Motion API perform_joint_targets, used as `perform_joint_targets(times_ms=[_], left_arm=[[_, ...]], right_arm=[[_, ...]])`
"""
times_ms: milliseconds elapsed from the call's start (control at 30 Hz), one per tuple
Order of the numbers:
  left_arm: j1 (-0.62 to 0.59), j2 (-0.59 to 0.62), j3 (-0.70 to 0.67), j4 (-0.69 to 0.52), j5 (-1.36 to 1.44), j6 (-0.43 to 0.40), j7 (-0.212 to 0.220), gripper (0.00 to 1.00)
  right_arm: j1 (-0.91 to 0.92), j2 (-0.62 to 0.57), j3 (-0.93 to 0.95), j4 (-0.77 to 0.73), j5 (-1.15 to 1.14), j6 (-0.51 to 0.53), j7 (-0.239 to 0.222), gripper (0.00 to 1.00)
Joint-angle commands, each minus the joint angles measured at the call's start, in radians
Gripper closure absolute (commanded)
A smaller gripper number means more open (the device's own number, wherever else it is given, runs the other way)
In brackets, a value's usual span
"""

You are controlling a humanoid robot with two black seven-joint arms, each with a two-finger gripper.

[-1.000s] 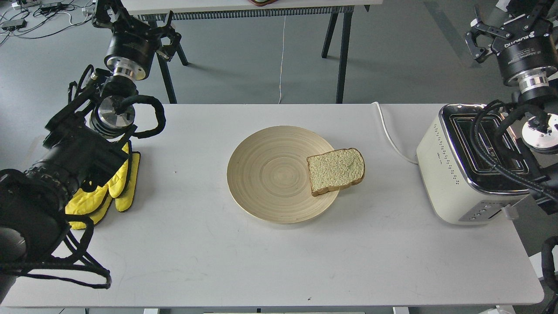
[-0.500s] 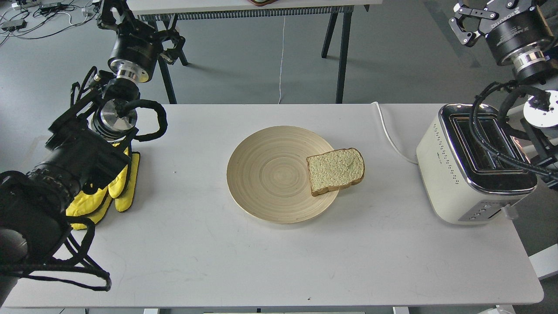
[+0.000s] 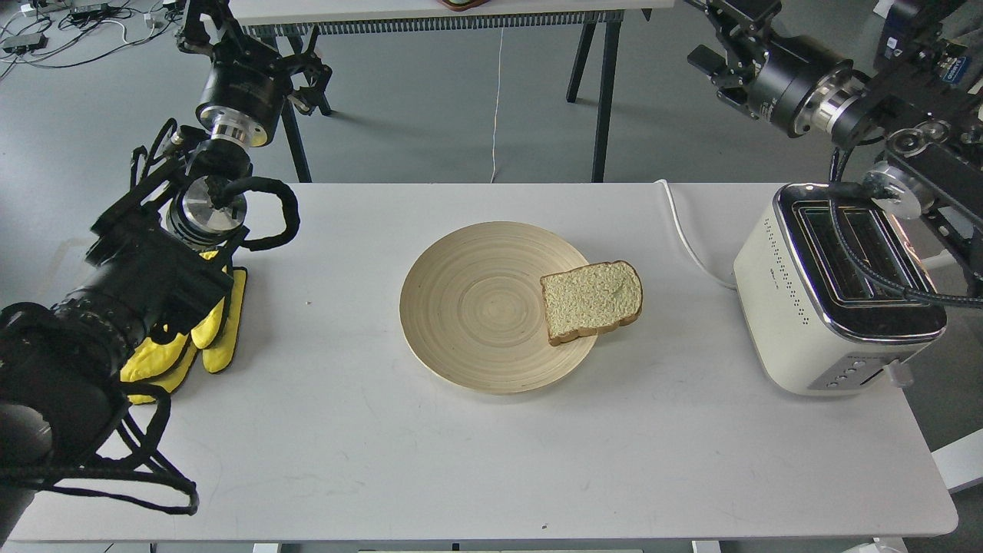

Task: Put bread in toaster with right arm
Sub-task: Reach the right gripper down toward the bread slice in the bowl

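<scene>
Bench (image 3: 384,445) layout, left to right
Gloves (image 3: 207,334) at the left edge, plate (image 3: 476,307) in the middle with bread (image 3: 591,301) on its right rim, toaster (image 3: 822,307) at the right end

Matt wooden plate (image 3: 468,307), porous bread (image 3: 590,298), glossy chrome-topped toaster (image 3: 829,299), smooth matt table (image 3: 461,461).

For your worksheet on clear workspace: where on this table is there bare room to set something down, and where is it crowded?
Free: the table's front strip; between yellow gloves and plate; between bread and toaster. Crowded: left edge, under the left arm.
</scene>
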Motion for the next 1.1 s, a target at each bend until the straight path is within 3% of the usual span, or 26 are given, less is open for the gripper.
perform_joint_targets(times_ms=[0,167,300,467,767,1067], left_arm=[[0.0,0.0,0.0,-0.001,0.0,0.0,0.0,0.0],[0.0,0.0,0.0,-0.001,0.0,0.0,0.0,0.0],[0.0,0.0,0.0,0.001,0.0,0.0,0.0,0.0],[0.0,0.0,0.0,0.001,0.0,0.0,0.0,0.0],[0.0,0.0,0.0,-0.001,0.0,0.0,-0.002,0.0],[0.0,0.0,0.0,0.001,0.0,0.0,-0.002,0.0]], right_arm=[[-0.004,0.0,-0.125,0.064,-0.123,-0.07,-0.004,0.01],[-0.008,0.023,-0.297,0.062,-0.373,-0.168,-0.015,0.01],[-0.035,0.056,-0.384,-0.01,-0.39,-0.183,-0.06,0.01],[-0.089,0.122,-0.398,-0.098,-0.389,-0.194,-0.06,0.02],[-0.195,0.198,-0.391,-0.147,-0.386,-0.223,-0.07,0.18],[-0.244,0.229,-0.381,-0.181,-0.375,-0.249,-0.081,0.27]])
